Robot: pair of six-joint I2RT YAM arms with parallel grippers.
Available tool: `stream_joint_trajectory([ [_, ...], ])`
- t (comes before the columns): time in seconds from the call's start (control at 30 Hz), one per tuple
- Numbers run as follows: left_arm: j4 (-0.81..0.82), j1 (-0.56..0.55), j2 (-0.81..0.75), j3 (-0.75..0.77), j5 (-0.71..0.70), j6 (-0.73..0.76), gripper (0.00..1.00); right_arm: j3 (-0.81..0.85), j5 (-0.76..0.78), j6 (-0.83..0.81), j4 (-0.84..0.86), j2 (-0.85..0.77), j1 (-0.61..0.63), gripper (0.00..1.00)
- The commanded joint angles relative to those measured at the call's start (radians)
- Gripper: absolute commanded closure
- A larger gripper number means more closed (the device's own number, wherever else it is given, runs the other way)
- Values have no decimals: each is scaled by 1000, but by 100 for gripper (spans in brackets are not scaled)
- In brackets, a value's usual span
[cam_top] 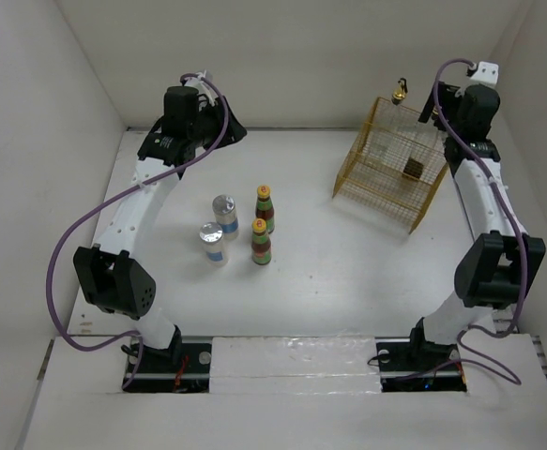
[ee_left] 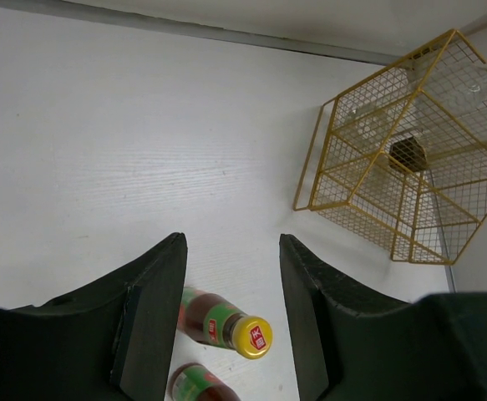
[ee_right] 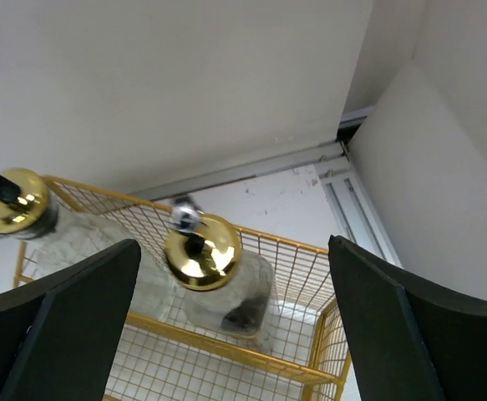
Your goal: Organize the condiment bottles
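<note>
Visibly upright, long axes vertical and caps up, four of the condiment bottles form a square left of the white table's (cam_top: 348,272) centre. On the left are a short white cylindrical bottle with a silver lid and blue label (cam_top: 224,214) and its near twin (cam_top: 214,244). Just right of them are a dark bottle with a yellowish cap and red-green label (cam_top: 265,206) and its own near twin (cam_top: 261,242).

At far right, inside the gold wire basket (cam_top: 386,178), a tall clear glass bottle with a round gold cap (ee_right: 226,305) points its cap at the right wrist camera. A second gold-capped glass bottle (ee_right: 76,234) is cut off at the picture's left edge. From above, their clear bodies barely show.

The left gripper (ee_left: 232,242), at far left, has its jaws spread and empty. The right gripper (ee_right: 232,247) is parted wide above the basket, touching nothing.
</note>
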Motion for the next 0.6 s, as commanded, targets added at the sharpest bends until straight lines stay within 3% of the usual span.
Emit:
stream_joint_trajectory([
  [0.0, 27, -2, -51, 1, 0, -3, 56, 72, 21, -34, 28, -99, 18, 0],
  [0.03, 27, -2, -51, 10, 0, -3, 57, 72, 21, -48, 28, -115, 29, 0],
  [0.1, 27, -2, -51, 10, 0, -3, 66, 42, -29, -57, 28, -172, 47, 20],
  [0.13, 27, -2, -51, 10, 0, -3, 71, 24, -48, -57, 28, -191, 82, 36],
  [0.17, 27, -2, -51, 19, -9, -3, 76, -22, -68, -66, 28, -227, 107, 60],
  [0.2, 18, -2, -51, 19, -9, -3, 88, -50, -88, -67, 28, -244, 138, 93],
  [0.23, 17, -2, -42, 30, -18, -3, 92, -78, -132, -79, 28, -261, 212, 100],
  [0.33, 5, -2, -42, 56, -43, 6, 99, -180, -160, -145, 19, -297, 357, 99],
  [0.37, -5, -2, -42, 56, -57, 17, 100, -202, -192, -163, 19, -307, 441, 91],
  [0.4, -16, -2, -33, 80, -69, 17, 100, -226, -260, -177, 19, -298, 475, 70],
  [0.47, -30, -2, -33, 105, -78, 26, 96, -236, -328, -189, 6, -274, 537, 38],
  [0.53, -41, -2, -24, 139, -90, 38, 75, -236, -373, -201, 6, -214, 616, 14],
  [0.57, -51, -2, -23, 149, -104, 39, 68, -224, -391, -202, 6, -194, 638, 9],
])
